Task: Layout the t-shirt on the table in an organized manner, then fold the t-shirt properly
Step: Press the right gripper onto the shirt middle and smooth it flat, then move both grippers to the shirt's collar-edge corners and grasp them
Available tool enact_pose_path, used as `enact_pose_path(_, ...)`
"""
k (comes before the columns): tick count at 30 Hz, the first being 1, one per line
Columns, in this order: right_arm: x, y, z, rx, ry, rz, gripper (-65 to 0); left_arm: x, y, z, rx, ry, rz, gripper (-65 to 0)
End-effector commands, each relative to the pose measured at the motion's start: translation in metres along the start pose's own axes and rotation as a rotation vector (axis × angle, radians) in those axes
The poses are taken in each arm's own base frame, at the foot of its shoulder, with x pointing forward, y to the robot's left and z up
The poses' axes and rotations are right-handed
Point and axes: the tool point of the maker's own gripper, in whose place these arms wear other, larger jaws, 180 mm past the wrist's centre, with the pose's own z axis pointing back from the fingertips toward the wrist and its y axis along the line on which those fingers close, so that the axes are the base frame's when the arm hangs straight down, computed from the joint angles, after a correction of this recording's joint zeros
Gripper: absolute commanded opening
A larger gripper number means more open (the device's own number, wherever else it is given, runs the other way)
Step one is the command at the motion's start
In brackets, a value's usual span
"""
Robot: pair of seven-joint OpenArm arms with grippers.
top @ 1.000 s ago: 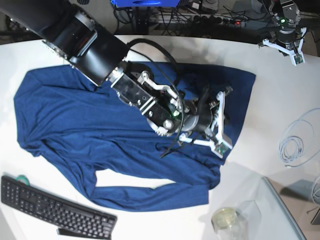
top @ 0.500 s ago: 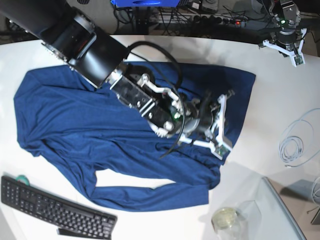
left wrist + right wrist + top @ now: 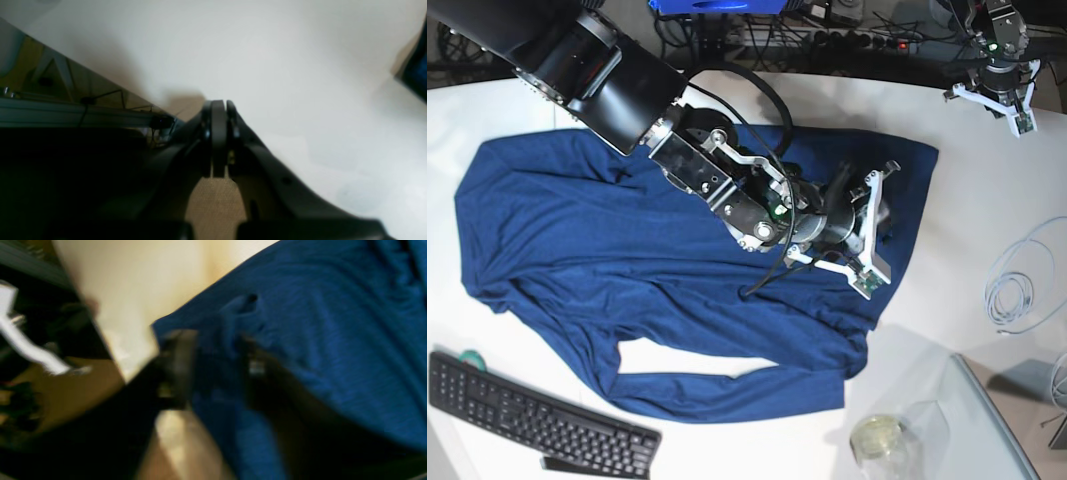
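Base view: one t-shirt (image 3: 627, 270) spread across table (image 3: 727, 90) centre, sleeve trailing toward near edge, layout unfinished. Right gripper (image 3: 874, 232) low over shirt's right part, jaws parted astride raised fabric ridge, likely to tug it flat. Left gripper (image 3: 1002, 98) clenched, empty, parked at far right corner.

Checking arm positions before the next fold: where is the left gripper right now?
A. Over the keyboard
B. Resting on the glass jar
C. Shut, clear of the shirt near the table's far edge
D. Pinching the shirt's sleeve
C: the left gripper sits closed and empty at the far edge of the table, well away from the t-shirt.
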Motion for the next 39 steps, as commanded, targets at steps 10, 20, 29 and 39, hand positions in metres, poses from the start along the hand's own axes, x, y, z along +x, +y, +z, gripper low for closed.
enact_pose_path(10,0.032,-0.042,0.096,-0.083,-0.234,-0.008,-24.0,0.045,-0.045,0.024,-0.109,-0.143,0.034,-65.0)
enact_pose_path(20,-0.072,-0.149,0.222,-0.457,-0.270,-0.278,-23.7,0.025,-0.095,0.034,-0.330,-0.098,0.259,-7.4)
enact_pose_path(29,-0.155,-0.202,0.332,-0.782,-0.415,-0.439,-23.7,0.033,-0.105,0.010,-0.379,-0.076,0.475,-11.5)
enact_pose_path(39,-0.252,-0.222,0.365,-0.898,-0.394,-0.688,-14.3,0.028,-0.116,-0.006,-0.380,-0.041,0.515,-11.7)
